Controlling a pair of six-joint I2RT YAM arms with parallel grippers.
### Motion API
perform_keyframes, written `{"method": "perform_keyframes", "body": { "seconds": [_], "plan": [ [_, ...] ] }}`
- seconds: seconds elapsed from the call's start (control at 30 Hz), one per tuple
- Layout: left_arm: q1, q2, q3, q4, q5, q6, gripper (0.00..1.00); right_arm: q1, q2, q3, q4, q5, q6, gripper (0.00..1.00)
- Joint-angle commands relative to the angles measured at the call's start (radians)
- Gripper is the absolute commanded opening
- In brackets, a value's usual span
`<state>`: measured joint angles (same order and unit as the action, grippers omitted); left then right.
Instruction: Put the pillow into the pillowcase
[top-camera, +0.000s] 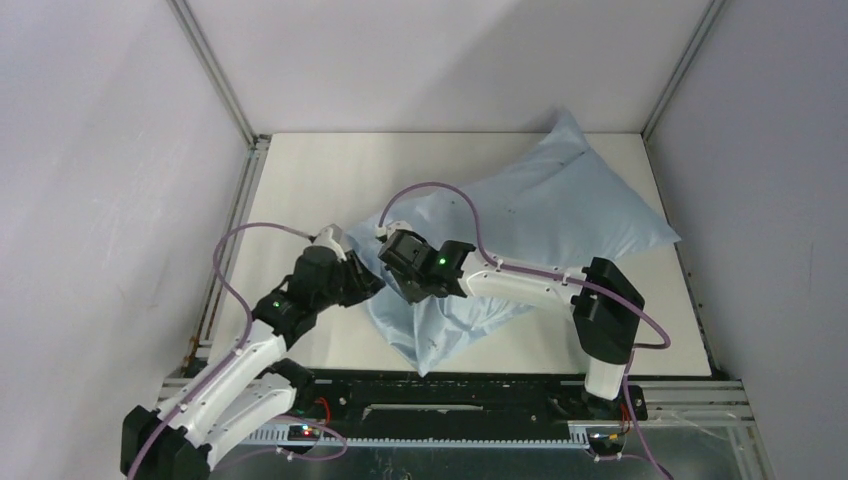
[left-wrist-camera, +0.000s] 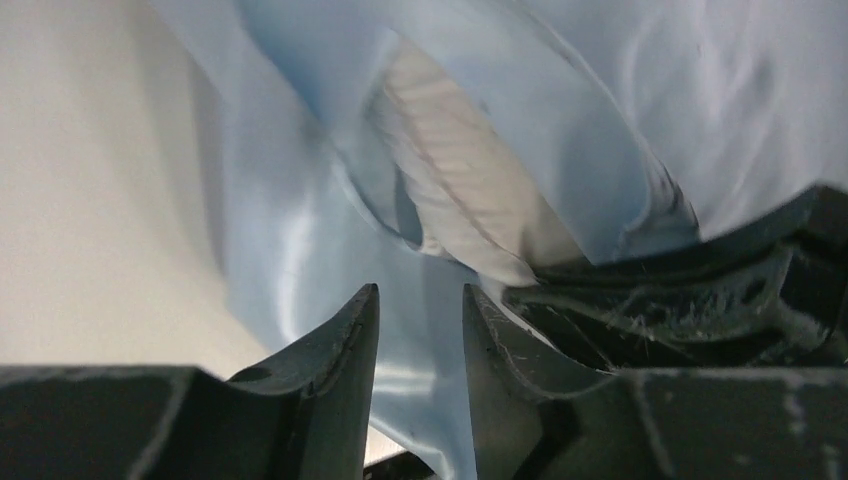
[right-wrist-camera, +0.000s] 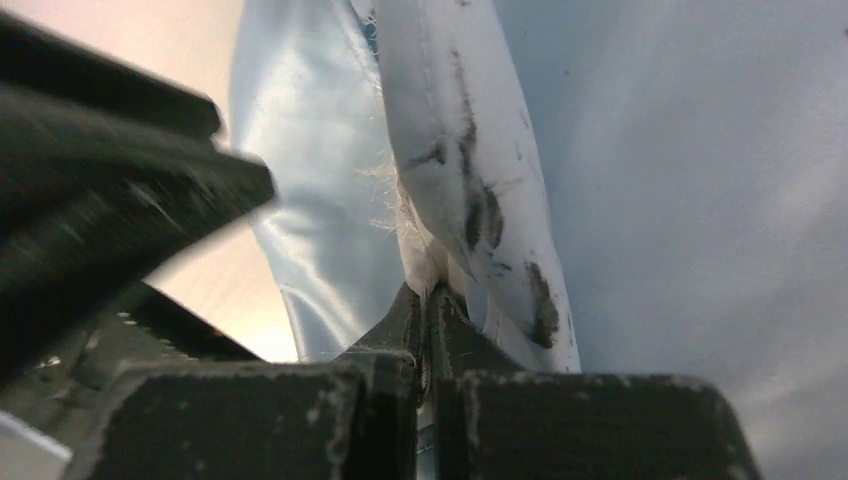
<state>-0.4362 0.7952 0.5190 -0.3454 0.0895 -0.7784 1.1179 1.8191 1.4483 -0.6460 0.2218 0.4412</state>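
Note:
The light blue pillowcase (top-camera: 560, 210) lies plump and diagonal on the table, from the far right corner to the near middle. The white pillow is almost wholly inside it. Only the pillow's white edge shows at the sack's opening, in the left wrist view (left-wrist-camera: 450, 180) and the right wrist view (right-wrist-camera: 470, 150). My right gripper (top-camera: 400, 288) (right-wrist-camera: 428, 295) is shut on that white seam. My left gripper (top-camera: 366, 280) (left-wrist-camera: 420, 295) is open right beside it, and pillowcase fabric (left-wrist-camera: 300, 230) lies beyond its fingers. The pillowcase also fills the right wrist view (right-wrist-camera: 700, 200).
The white tabletop (top-camera: 330, 190) shows to the left of the pillowcase and behind it. Pale walls and metal posts (top-camera: 215, 70) close in the table. The black rail (top-camera: 450, 385) with the arm bases runs along the near edge. The right gripper's dark body (left-wrist-camera: 700, 290) crowds the left gripper.

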Motion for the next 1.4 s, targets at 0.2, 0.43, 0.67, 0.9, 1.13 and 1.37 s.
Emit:
{"method": "perform_keyframes", "body": {
  "seconds": [0.2,0.43,0.67,0.9,1.13,1.37],
  "plan": [
    [-0.226,0.034,0.037,-0.150,-0.335,-0.171,0.40,-0.022,-0.055,-0.086,0.346,-0.191,0.165,0.00],
    [-0.275,0.238,0.085,-0.170,-0.535,-0.256,0.43,-0.043,-0.040,-0.193,0.475,-0.211,0.203,0.00],
    [-0.276,0.359,0.114,-0.106,-0.573,-0.270,0.57,-0.095,-0.030,-0.337,0.617,-0.306,0.261,0.00],
    [-0.297,0.374,0.166,-0.127,-0.599,-0.283,0.58,-0.134,0.007,-0.435,0.741,-0.366,0.317,0.00],
    [-0.295,0.472,0.222,-0.170,-0.685,-0.328,0.59,-0.153,0.039,-0.459,0.797,-0.408,0.346,0.00],
    [-0.268,0.568,0.270,-0.142,-0.721,-0.353,0.59,-0.162,0.035,-0.488,0.817,-0.421,0.352,0.00]
  ]
}}
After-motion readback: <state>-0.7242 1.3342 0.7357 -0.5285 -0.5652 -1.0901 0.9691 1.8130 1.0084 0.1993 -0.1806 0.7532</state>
